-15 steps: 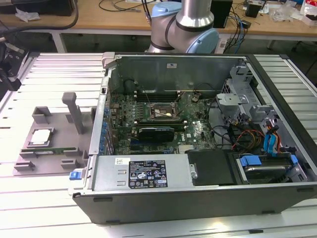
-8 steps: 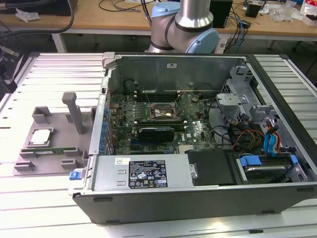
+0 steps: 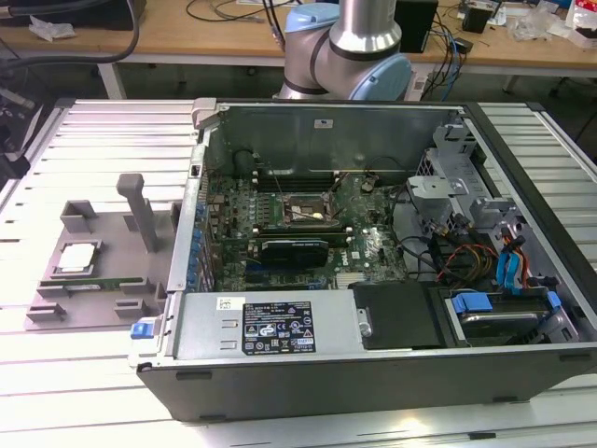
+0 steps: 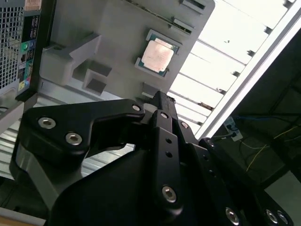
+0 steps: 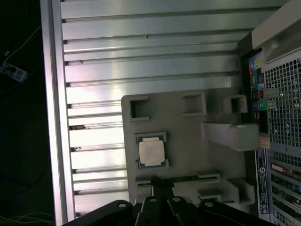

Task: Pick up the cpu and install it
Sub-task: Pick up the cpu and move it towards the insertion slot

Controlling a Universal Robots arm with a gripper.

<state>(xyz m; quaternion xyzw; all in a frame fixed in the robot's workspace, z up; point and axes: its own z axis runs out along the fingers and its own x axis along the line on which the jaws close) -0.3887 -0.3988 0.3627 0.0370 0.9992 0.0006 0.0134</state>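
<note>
The cpu (image 3: 77,257), a small square chip with a silvery top, lies flat in a recess of the grey holder plate (image 3: 107,233) at the exterior view's left, outside the computer case. It is also seen in both wrist views (image 4: 157,56) (image 5: 151,151). My black gripper (image 4: 159,96) (image 5: 157,188) hangs above the holder plate (image 5: 188,150), a short way off the cpu's edge and not touching it. It looks shut with nothing in it. The open black socket frame (image 3: 308,210) sits on the green motherboard inside the case.
The open computer case (image 3: 373,373) lies on its side on a ribbed metal table (image 3: 93,392). Inside are a black-finned card (image 3: 294,250), cables and drive bays. A tall grey post (image 3: 140,215) rises from the holder plate near the case wall.
</note>
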